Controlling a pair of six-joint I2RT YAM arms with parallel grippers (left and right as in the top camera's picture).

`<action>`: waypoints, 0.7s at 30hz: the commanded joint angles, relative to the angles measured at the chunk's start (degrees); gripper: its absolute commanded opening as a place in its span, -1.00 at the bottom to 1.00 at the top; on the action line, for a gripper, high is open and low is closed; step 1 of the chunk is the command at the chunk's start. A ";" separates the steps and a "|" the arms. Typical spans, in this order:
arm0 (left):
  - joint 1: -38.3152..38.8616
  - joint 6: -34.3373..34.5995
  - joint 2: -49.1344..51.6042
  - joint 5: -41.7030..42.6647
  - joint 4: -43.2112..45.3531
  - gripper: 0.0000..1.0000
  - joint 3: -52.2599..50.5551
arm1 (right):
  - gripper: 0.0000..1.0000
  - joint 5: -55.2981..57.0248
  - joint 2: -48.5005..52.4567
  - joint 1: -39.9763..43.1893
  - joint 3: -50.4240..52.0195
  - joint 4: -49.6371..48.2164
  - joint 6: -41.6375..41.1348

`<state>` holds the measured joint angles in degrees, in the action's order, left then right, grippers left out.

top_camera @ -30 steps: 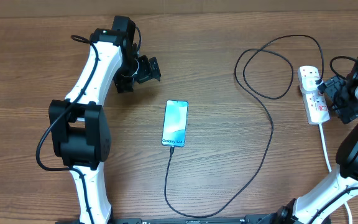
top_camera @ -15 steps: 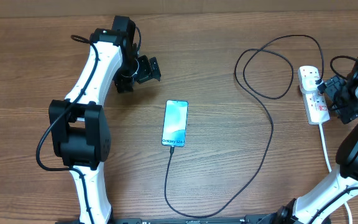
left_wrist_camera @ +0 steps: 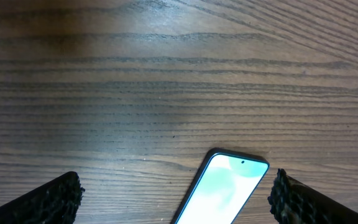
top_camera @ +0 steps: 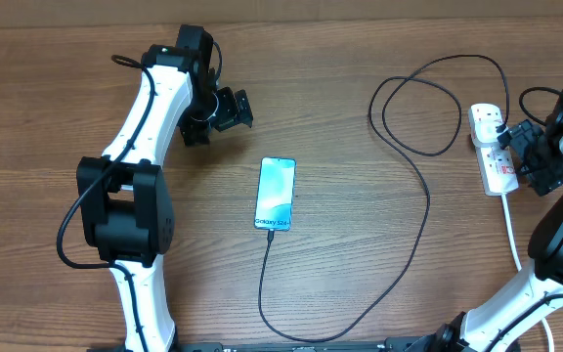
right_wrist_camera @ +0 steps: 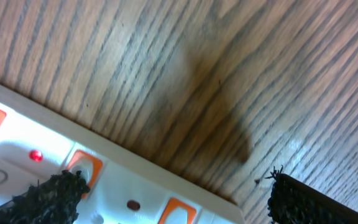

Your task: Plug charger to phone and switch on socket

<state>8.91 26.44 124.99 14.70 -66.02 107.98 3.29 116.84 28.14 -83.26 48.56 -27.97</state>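
item 1: long thin black charger cable [top_camera: 425,210]. slack loops along the near table edge, and the connector tip meets the bottom edge of item 2, apparently seated.
item 2: slim rectangular phone with light blue screen [top_camera: 275,193]. lies flat, screen up, mid-way across the brown wood-grain table [top_camera: 340,59], bottom end nearest so the lead reaches it.
item 3: small white rectangular power strip with orange-red switches [top_camera: 494,149]. sits at the right with the cable's white plug in its far end. a red dot glows beside one switch, so it is likely on.
item 4: right gripper [right_wrist_camera: 179,208]. jaws spread wide and empty, poised just over the strip's switches.
item 5: left gripper [top_camera: 231,108]. farther back, jaws parted and holding nothing, clear of the phone.
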 commanded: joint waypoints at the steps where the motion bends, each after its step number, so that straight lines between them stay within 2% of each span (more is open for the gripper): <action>1: 0.22 -0.70 -0.72 -0.28 0.07 0.99 0.59 | 1.00 -5.60 1.88 -1.88 1.57 1.14 2.99; 13: 0.22 -0.70 -0.72 -0.28 0.07 0.99 0.59 | 1.00 -5.03 1.90 -1.88 1.57 2.58 2.99; 17: 0.22 -0.70 -0.72 -0.26 0.07 0.99 0.59 | 1.00 1.01 1.90 -1.73 1.53 3.41 2.99; 21: 0.22 -0.70 -0.72 -0.28 0.07 0.99 0.59 | 1.00 3.56 1.62 -0.76 -1.55 8.83 3.13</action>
<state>8.91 26.44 124.99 14.70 -66.00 107.98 1.96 116.62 27.62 -84.03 54.13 -26.61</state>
